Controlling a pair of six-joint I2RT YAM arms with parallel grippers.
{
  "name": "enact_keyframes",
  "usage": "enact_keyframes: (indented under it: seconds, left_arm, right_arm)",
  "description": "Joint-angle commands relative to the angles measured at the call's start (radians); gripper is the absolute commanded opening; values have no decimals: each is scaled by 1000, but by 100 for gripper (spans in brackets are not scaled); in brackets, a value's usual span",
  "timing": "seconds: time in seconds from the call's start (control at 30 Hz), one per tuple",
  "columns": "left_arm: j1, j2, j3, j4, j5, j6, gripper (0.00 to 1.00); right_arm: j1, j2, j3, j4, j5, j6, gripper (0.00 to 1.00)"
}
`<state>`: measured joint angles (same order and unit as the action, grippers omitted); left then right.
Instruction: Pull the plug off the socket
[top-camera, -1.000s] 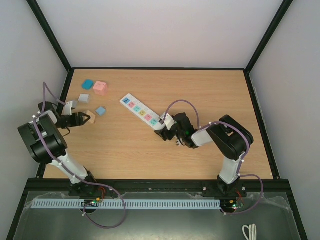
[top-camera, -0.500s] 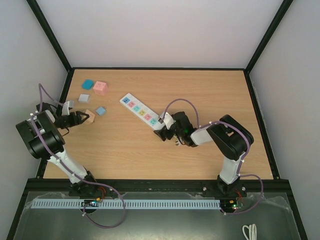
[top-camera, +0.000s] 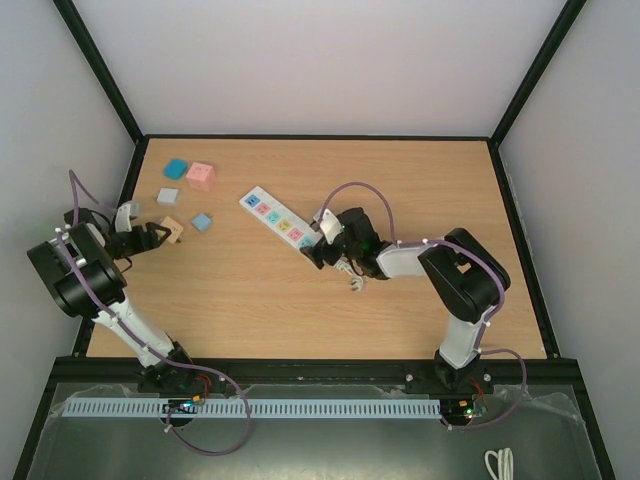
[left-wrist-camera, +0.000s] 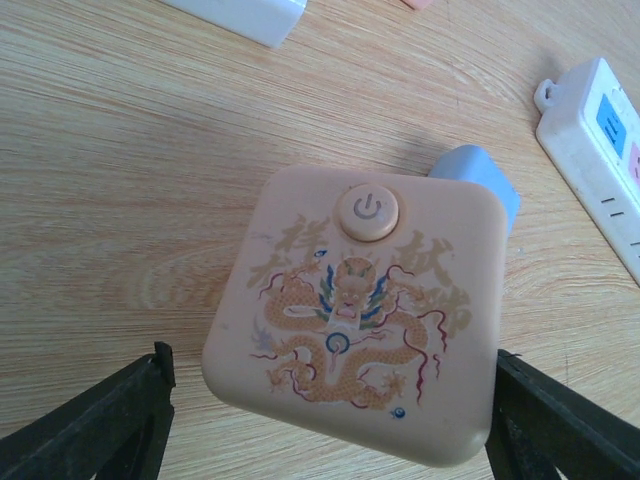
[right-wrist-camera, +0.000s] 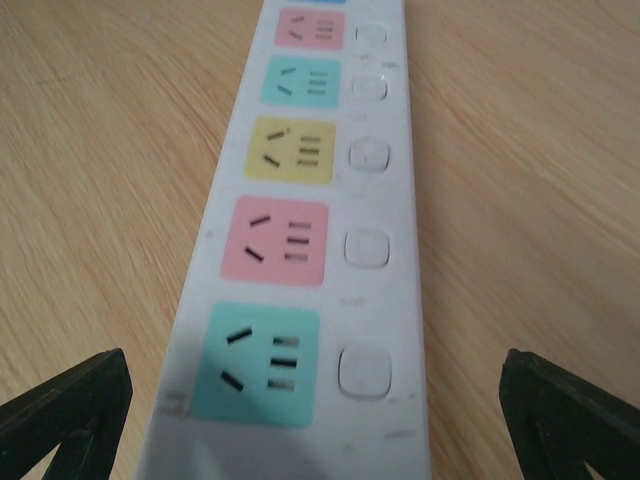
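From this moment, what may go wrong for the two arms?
1. The right gripper hangs open over the socket, and every outlet its wrist view shows is empty; closing here would likely only grab or shift the socket itself.
2. The left gripper, open, straddles the beige dragon cube, with a blue block right behind it; pushing forward may shove both.

Robot lab test cell: wooden table (top-camera: 250, 310), plain white walls (top-camera: 320, 60), black frame (top-camera: 103, 70).
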<state>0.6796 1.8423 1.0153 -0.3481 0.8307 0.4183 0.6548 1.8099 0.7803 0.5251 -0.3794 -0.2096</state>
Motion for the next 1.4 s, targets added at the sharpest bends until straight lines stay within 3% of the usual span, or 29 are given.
enact_keyframes:
  seconds: [0.0, 0.37, 0.63, 0.93, 1.03, 1.1, 1.13, 1.37]
  left_arm:
    - [15, 31, 0, 11, -121, 28, 84]
    - [13, 11, 110, -93, -99, 119, 75]
    - [-17, 8, 155, -114, -133, 168, 80]
    - [-35, 47, 213, -141, -139, 160, 77]
    - [-42, 12, 207, -120, -152, 150, 83]
    - [-43, -33, 188, -91, -169, 141, 98]
    - [-43, -57, 176, -74, -177, 137, 100]
    - [-49, -218, 160, -29, -221, 119, 100]
  right_arm:
    - [-3, -4, 84, -107, 9, -5, 98]
    - [0, 57, 180, -191, -31, 11, 98]
    - [2, 64, 204, -226, -42, -3, 99]
    - [22, 90, 255, -241, -5, 5, 99]
    - [41, 120, 299, -270, 28, 14, 98]
    - [54, 143, 334, -303, 43, 10, 98]
    - [60, 154, 347, -317, 55, 5, 98]
    - [78, 245, 479, -462, 117, -24, 95]
